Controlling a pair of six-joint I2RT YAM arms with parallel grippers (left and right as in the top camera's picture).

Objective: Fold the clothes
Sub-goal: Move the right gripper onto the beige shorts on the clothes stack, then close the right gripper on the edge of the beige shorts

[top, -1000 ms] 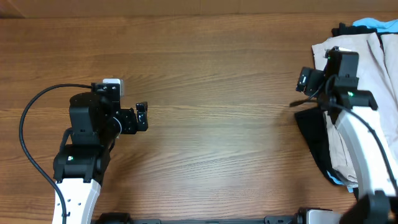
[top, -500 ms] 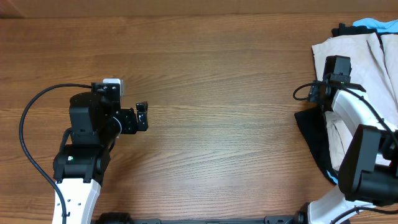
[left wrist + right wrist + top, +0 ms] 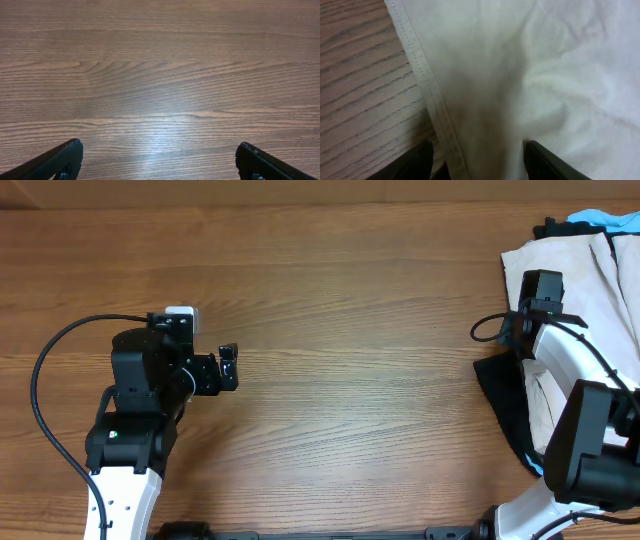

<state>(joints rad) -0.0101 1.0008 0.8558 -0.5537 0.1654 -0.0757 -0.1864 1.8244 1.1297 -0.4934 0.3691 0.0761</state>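
Observation:
The light beige shorts [image 3: 600, 270] lie crumpled at the table's right edge, and their stitched hem fills the right wrist view [image 3: 485, 75]. My right gripper [image 3: 540, 292] is down on the shorts' left edge. Its wrist view [image 3: 476, 150] shows the jaws partly open, straddling the hem, one finger over the wood and one on the cloth. My left gripper [image 3: 228, 367] hovers over bare wood at the left. It is wide open and empty [image 3: 159, 146].
A black garment [image 3: 500, 395] sticks out from under the shorts towards the table's middle. A light-blue garment [image 3: 600, 220] and more black cloth lie at the far right corner. The left arm's black cable [image 3: 45, 370] loops at the left.
A second ago the right wrist was turned and higher; it has swung down onto the shorts' left edge and held there for the last half second. The left arm has not moved.

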